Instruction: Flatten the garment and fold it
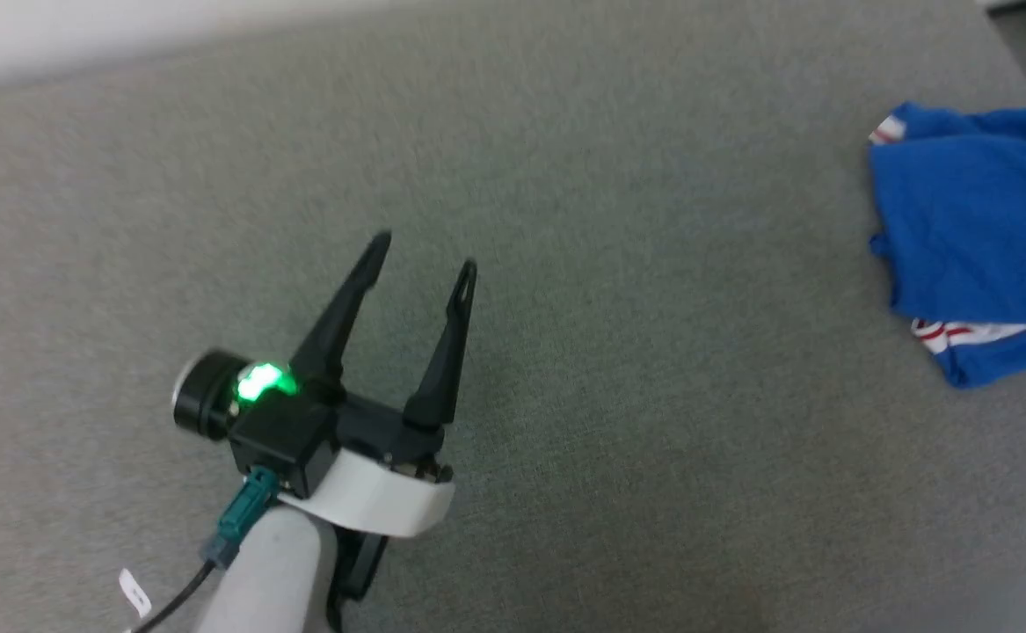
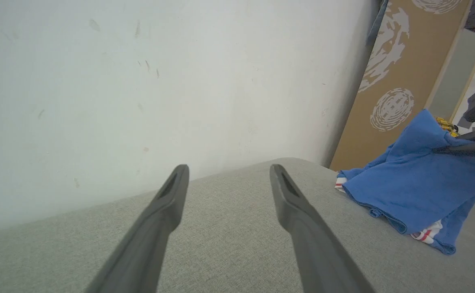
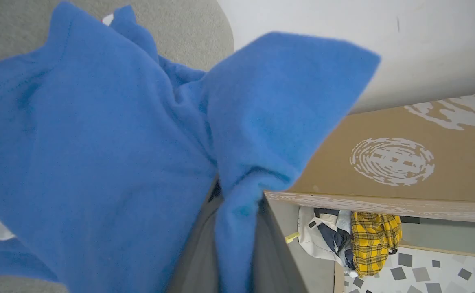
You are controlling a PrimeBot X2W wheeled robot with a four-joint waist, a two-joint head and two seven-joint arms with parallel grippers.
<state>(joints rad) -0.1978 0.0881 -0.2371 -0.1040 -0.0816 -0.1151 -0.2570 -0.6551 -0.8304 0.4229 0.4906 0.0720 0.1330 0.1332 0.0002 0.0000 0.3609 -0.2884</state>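
Observation:
The garment [image 1: 978, 229] is a royal-blue shirt with red-striped white trim, bunched at the far right of the grey fabric surface [image 1: 565, 369]. My left gripper [image 1: 425, 252] hovers open over bare surface well to the left of it, with nothing between its fingers. From the left wrist view, the left gripper [image 2: 229, 167] points at the wall and the garment [image 2: 416, 187] lies to its right, one part drawn up into a peak. My right gripper [image 2: 469, 143] holds that peak. Seen from the right wrist, the right gripper [image 3: 237, 203] is shut on a fold of the garment [image 3: 99, 142].
A white wall [image 2: 139, 81] runs along the far edge of the surface. A brown board with white round patterns [image 2: 396, 93] leans beyond the right corner. A pile of clothes with a yellow plaid piece [image 3: 373, 240] lies on the floor past the surface's edge.

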